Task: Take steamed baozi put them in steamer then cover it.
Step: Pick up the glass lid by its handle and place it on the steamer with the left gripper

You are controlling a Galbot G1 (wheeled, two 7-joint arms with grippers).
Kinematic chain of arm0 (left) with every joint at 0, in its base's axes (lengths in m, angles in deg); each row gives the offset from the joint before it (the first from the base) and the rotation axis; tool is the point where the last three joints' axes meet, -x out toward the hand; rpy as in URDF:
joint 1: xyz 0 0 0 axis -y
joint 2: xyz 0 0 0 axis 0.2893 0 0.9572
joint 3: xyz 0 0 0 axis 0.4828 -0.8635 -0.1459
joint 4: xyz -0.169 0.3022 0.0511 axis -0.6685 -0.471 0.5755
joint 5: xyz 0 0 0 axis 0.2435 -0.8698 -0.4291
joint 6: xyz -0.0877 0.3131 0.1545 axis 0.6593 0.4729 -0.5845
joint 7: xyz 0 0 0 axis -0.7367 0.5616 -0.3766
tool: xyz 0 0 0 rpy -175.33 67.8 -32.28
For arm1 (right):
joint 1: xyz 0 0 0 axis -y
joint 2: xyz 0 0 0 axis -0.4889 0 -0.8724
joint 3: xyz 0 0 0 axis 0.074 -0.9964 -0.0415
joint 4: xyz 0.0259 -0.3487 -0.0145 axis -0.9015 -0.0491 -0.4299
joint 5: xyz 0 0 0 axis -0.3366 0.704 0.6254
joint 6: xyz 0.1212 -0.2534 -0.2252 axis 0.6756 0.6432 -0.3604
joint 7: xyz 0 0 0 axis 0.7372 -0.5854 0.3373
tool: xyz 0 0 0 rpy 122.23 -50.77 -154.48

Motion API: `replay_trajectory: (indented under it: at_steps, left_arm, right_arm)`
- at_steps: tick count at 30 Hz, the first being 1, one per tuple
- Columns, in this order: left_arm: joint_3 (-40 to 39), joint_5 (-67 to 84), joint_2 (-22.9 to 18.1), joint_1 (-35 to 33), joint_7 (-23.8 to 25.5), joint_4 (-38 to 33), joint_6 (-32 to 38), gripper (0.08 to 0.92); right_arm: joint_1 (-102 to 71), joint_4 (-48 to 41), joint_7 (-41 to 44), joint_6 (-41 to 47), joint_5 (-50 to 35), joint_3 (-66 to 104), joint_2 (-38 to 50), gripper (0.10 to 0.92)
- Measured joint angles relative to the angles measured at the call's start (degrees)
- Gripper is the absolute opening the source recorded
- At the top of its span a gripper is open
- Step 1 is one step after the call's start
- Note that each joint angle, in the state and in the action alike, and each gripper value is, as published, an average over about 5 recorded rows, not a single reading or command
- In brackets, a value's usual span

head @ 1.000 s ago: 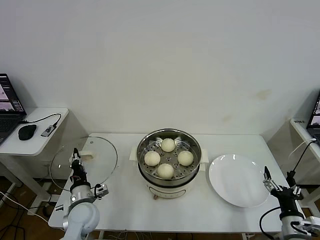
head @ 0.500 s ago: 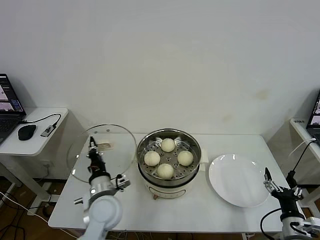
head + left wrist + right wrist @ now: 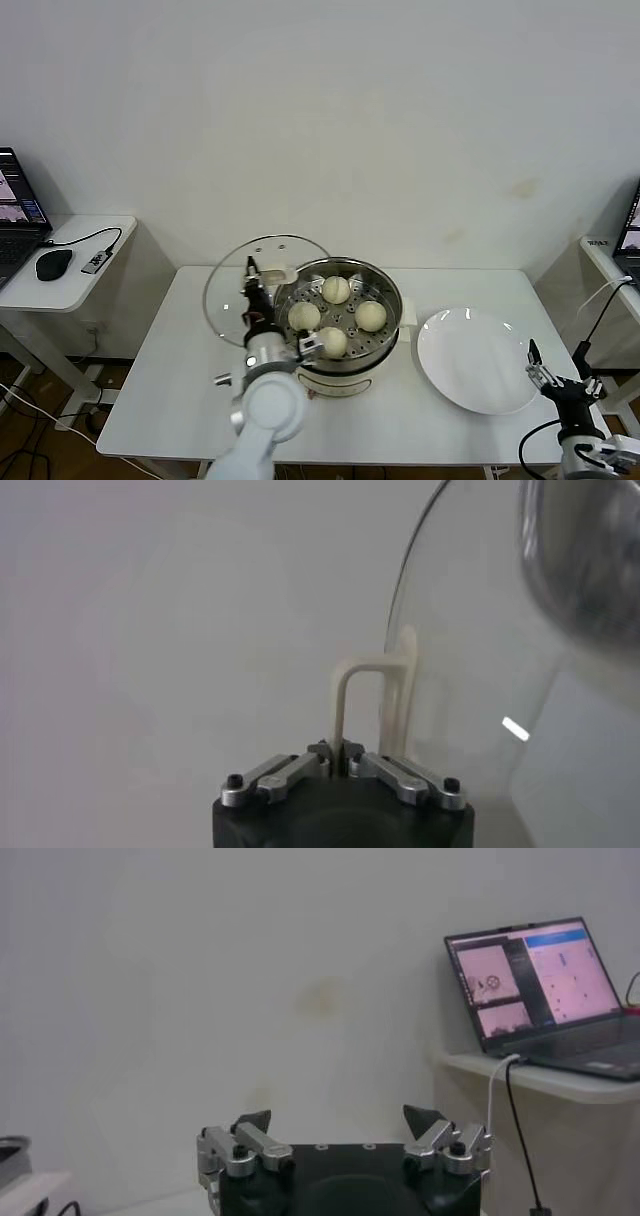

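Observation:
Four cream-white baozi (image 3: 337, 290) sit on the perforated tray inside the shiny steamer (image 3: 388, 332) on its cream base at the table's middle. My left gripper (image 3: 250, 270) is shut on the beige handle (image 3: 341, 705) of the clear glass cover (image 3: 232, 290). It holds the cover tilted in the air just left of the steamer, overlapping its left rim. In the left wrist view the glass (image 3: 460, 690) stands edge-on beside the handle. My right gripper (image 3: 533, 365) is open and empty at the table's front right corner.
A flat white plate (image 3: 475, 362) lies right of the steamer. A side desk (image 3: 60, 270) with a laptop, mouse and cable stands at far left. Another laptop (image 3: 540, 978) sits on a shelf at far right.
My left arm has carried the cover to the right, from the table's left side up to the steamer's left rim. The right arm has stayed still.

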Motion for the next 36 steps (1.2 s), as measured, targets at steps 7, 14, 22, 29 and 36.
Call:
replay_trajectory:
  at_steps: [7,14,22,29,36]
  left_arm:
    - [-4.6,-0.1,-2.1,3.3,0.9,3.3,0.0,0.136]
    - [-8.7,2.5,-3.2,5.1,0.4,5.4,0.0,0.136]
    - [-10.7,5.4,-3.9,5.8,-0.4,7.6,0.0,0.136]
    - [-11.2,4.0,-4.2,6.2,-0.8,10.1,0.0,0.136]
    - [-11.0,1.3,-4.4,6.0,-0.8,11.9,0.0,0.136]
  right_arm:
    - [0.2,-0.6,0.1,0.0,0.5,0.0,-0.4,0.823]
    - [-0.1,-0.6,0.1,-0.2,0.7,0.1,-0.6,0.823]
    - [-0.1,-0.4,0.1,-0.2,0.8,0.5,-0.6,0.823]
    - [0.1,-0.3,0.3,-0.3,1.0,0.5,-0.7,0.823]
    - [0.2,-0.2,0.3,-0.3,1.0,0.5,-0.8,0.823]
